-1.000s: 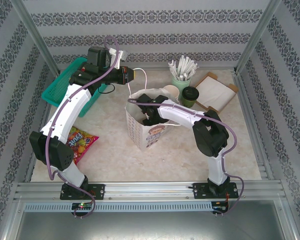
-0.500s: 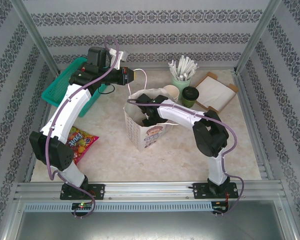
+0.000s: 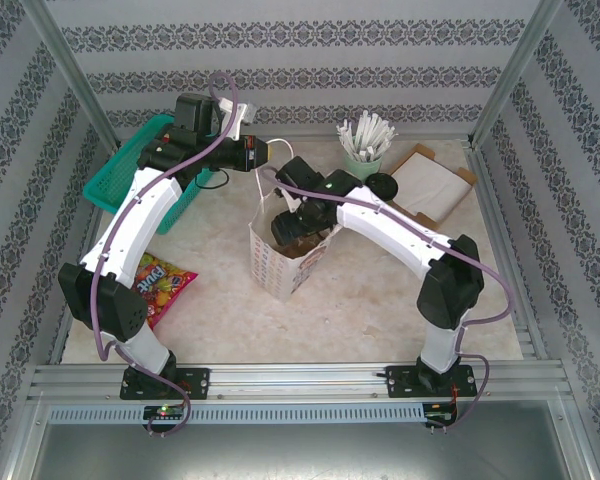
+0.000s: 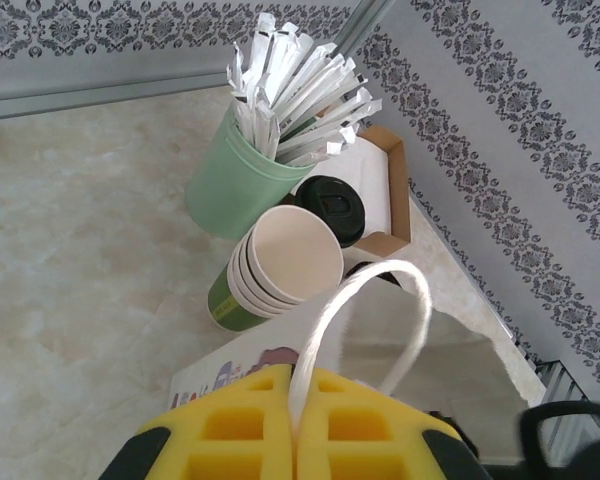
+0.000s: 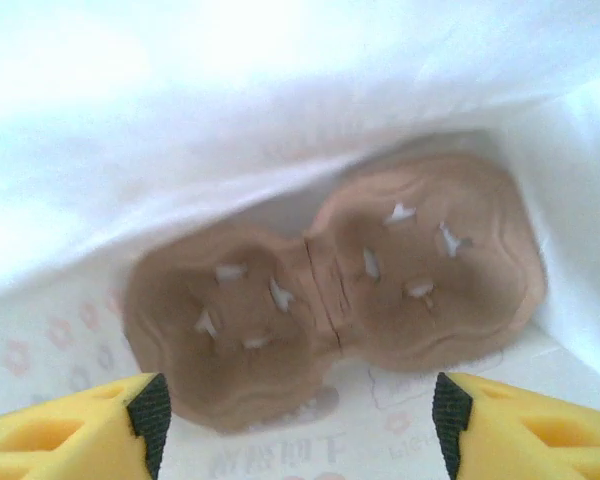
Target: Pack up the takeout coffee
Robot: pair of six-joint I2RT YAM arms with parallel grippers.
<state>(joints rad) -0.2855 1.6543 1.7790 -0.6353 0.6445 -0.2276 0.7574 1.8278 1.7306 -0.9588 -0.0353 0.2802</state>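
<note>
The takeout coffee, a dark cup with a black lid, stands at the back right beside the stack of lidless cups. The white paper bag stands open mid-table. My left gripper is shut on its white cord handle, holding it up at the bag's far side. My right gripper hangs over the bag's mouth, open with nothing between its fingers. Below it the brown pulp cup tray lies flat on the bag's bottom.
A pale green cup of wrapped straws and a cardboard box of napkins sit at the back right. A teal basket is at the back left. A candy packet lies by the left arm.
My right gripper has opened and let go of the pulp tray inside the bag, then risen toward the bag's mouth as the arm stretched out. The left gripper kept the handle.
</note>
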